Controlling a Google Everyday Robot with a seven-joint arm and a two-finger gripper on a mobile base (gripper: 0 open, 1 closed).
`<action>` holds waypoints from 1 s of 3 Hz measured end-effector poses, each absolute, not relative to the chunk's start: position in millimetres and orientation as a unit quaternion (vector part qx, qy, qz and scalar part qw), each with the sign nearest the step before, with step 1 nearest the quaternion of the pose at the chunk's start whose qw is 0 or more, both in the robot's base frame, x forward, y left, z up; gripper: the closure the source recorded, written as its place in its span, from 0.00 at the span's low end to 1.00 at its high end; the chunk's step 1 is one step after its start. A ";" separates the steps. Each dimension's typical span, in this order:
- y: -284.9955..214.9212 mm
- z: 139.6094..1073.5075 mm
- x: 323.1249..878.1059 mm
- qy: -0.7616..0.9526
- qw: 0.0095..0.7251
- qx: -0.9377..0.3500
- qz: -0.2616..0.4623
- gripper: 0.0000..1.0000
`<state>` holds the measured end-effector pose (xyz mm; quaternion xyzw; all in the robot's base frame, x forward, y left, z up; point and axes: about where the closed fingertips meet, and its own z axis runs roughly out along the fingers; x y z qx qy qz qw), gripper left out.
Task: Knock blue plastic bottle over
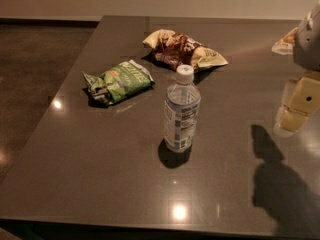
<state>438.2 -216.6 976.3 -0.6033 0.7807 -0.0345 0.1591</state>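
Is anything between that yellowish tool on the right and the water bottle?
No: the camera view shows only bare tabletop between the tool, at the right edge, and the upright blue plastic bottle.

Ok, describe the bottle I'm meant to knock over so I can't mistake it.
On the dark table, look near the middle, in front of the green bag and brown bag, left of the end effector at the right edge. The bottle stands upright there, touching neither bag: clear, bluish, white cap, pale label.
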 end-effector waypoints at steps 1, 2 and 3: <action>-216.6 976.3 438.2 0.781 0.159 -0.603 -0.035 0.00; -203.0 975.0 433.0 0.778 0.172 -0.604 -0.009 0.00; -159.3 967.2 421.3 0.765 0.214 -0.605 0.054 0.00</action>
